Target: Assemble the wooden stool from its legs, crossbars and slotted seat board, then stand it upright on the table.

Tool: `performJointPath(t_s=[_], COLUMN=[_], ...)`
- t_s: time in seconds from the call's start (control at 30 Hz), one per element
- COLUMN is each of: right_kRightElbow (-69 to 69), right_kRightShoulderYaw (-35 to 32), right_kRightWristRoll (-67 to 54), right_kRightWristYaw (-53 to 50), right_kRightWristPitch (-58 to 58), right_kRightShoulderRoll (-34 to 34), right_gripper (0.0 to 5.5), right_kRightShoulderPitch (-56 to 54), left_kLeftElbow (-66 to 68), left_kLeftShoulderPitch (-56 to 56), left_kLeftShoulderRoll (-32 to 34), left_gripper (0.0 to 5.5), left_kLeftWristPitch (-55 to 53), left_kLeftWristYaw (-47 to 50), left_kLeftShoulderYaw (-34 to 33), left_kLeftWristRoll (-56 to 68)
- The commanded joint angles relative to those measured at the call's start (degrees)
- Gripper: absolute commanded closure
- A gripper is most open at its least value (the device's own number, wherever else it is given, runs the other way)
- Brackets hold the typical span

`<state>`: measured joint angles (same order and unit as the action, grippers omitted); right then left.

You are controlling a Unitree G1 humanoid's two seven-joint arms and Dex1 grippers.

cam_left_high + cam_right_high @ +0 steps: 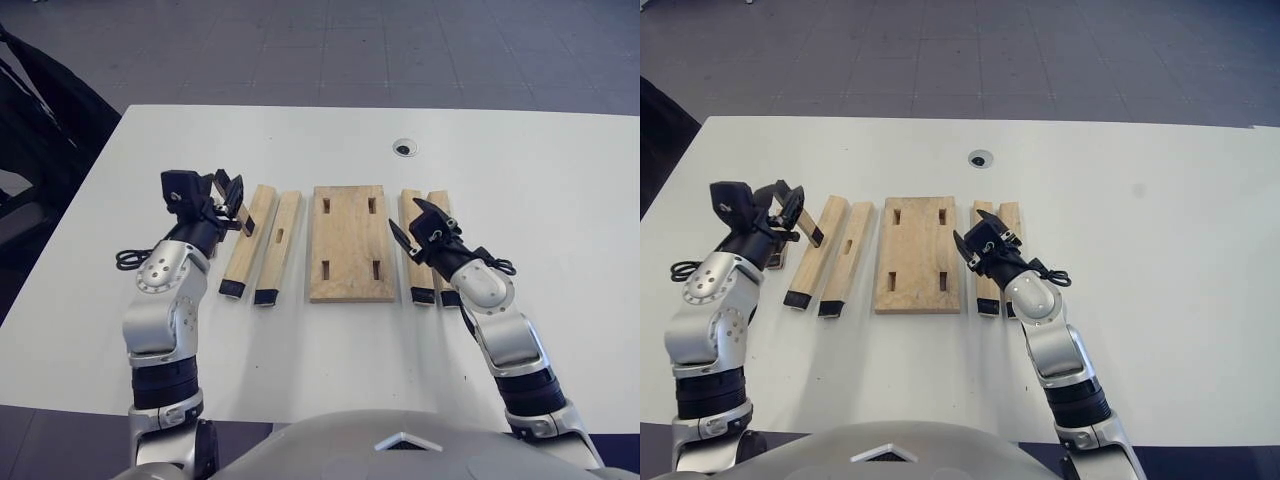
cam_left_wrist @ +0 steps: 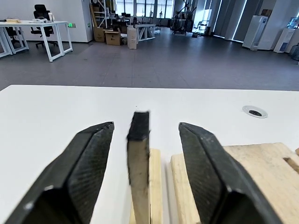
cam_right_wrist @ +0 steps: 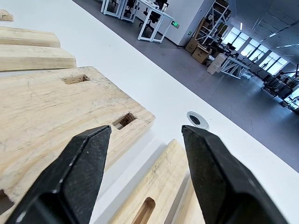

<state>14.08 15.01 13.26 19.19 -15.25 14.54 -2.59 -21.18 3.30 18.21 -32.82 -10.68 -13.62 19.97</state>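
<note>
The left end effector [image 2: 145, 126] has its fingers spread either side of a thin, dark-tipped wooden piece [image 2: 138, 158] between them, gaps on both sides (what, if anything, props it I cannot tell), so an off-centre close could tip it onto the left-hand legs [image 1: 243, 262] beside it. The right end effector [image 3: 146, 129], also spread and holding nothing, hangs over the gap between the seat board [image 1: 350, 243] and the nearest right-hand leg [image 3: 163, 179], where a low close could shove either across the bench [image 1: 560, 200]. The only holders for the legs are the 4 slots [image 1: 326, 205] of the seat board, which lies flat mid-bench, none with a leg in yet.
</note>
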Motion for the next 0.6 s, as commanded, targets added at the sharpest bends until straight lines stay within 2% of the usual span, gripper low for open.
performJointPath(t_s=[0.03,0.07,0.23,0.27,0.4,0.6], right_kRightElbow=[0.79,0.74,0.43,0.38,0.46,0.74], right_kRightShoulderYaw=[0.14,0.15,0.24,0.28,0.35,0.43], right_kRightWristRoll=[-0.16,-0.12,0.06,0.08,0.16,0.16], right_kRightWristYaw=[-0.05,-0.12,-0.63,-0.71,-0.8,-0.9], right_kRightWristPitch=[-1.25,-1.26,-1.17,-1.17,-1.25,-1.5], right_kRightShoulderRoll=[-0.17,-0.24,-0.69,-0.77,-0.8,-0.86], right_gripper=[2.71,2.71,2.71,2.71,2.71,2.71], right_kRightShoulderPitch=[0.23,0.23,0.18,0.12,0.05,0.29], left_kLeftElbow=[-6.0,-6.66,0.46,3.11,11.56,16.61], left_kLeftShoulderPitch=[5.98,8.35,23.03,24.63,27.52,27.46], left_kLeftShoulderRoll=[3.69,4.39,5.69,5.76,5.2,5.09], left_gripper=[2.33,2.17,2.17,2.36,3.05,3.05], left_kLeftWristPitch=[-8.06,-10.47,-19.0,-19.44,-20.72,-18.77], left_kLeftWristYaw=[0.76,1.22,3.84,3.69,2.86,1.85], left_kLeftShoulderYaw=[-2.51,-3.28,-5.29,-4.88,-4.09,-1.7], left_kLeftWristRoll=[3.14,4.22,6.91,6.65,6.45,4.82])
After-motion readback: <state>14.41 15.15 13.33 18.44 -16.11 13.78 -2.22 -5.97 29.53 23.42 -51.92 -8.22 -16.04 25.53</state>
